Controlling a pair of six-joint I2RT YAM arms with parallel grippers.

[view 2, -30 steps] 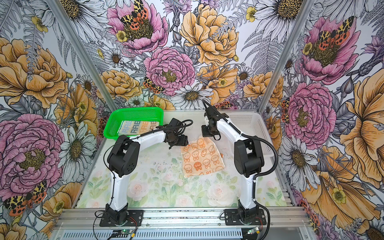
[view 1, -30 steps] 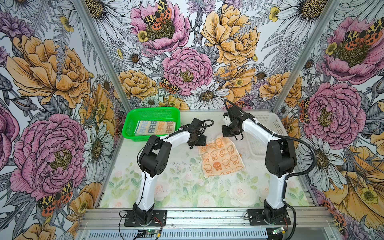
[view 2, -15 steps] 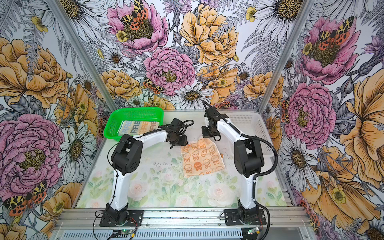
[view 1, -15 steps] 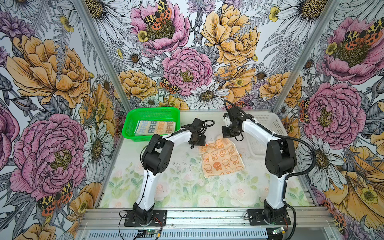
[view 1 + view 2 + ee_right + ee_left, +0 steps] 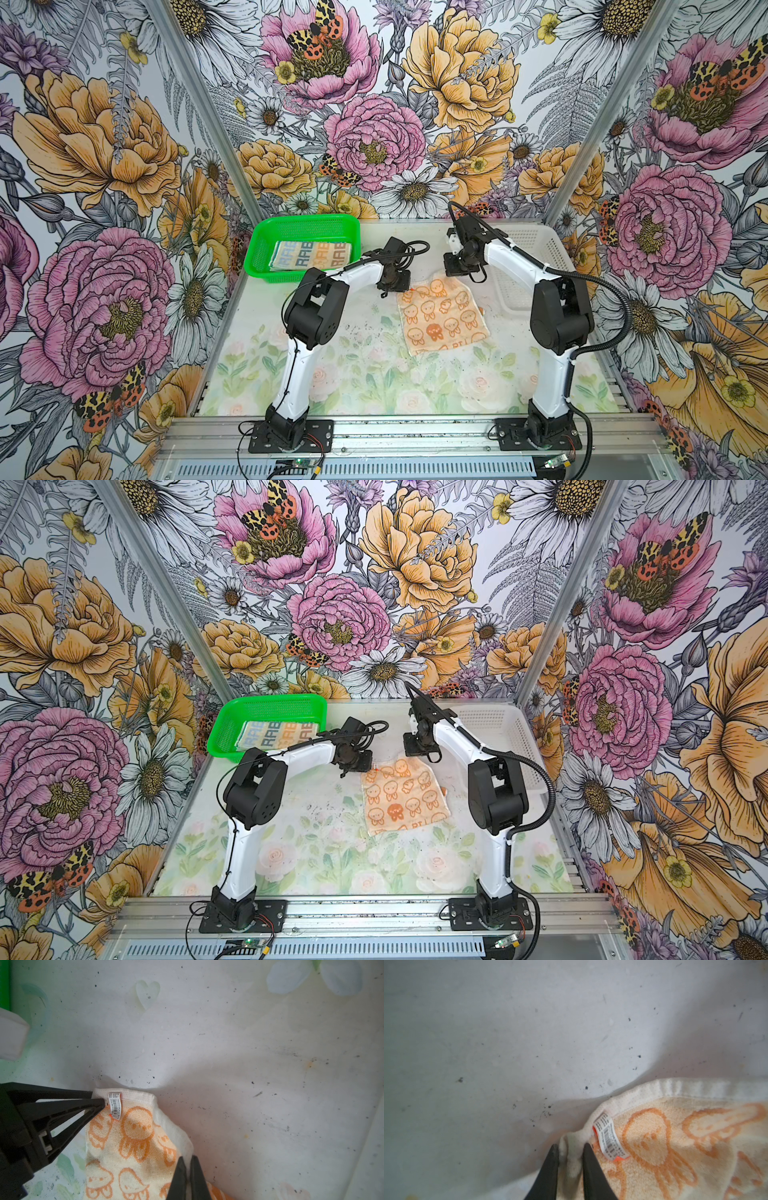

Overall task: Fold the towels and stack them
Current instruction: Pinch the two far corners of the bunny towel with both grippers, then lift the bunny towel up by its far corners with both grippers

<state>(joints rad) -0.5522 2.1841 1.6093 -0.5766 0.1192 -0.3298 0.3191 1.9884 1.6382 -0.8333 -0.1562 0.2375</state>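
Since the earlier frame your left end effector (image 5: 398, 289) had closed on a corner of the orange towel (image 5: 442, 316). Both top views showed it on the tabletop (image 5: 353, 365), far corners held. Left wrist view: fingers (image 5: 589, 1161) pinched the hem. Right wrist view: the right end effector (image 5: 188, 1159) was clamped likewise. First fold, seemingly; next you'd need both corners brought forward evenly.

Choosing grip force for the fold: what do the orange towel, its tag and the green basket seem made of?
The orange towel looks like cotton terry: matte, looped pile with a flat woven white hem. Its tag: smooth printed ribbon or paper with a barcode; unclear which. The green basket: rigid moulded plastic, slightly shiny, with mesh walls.
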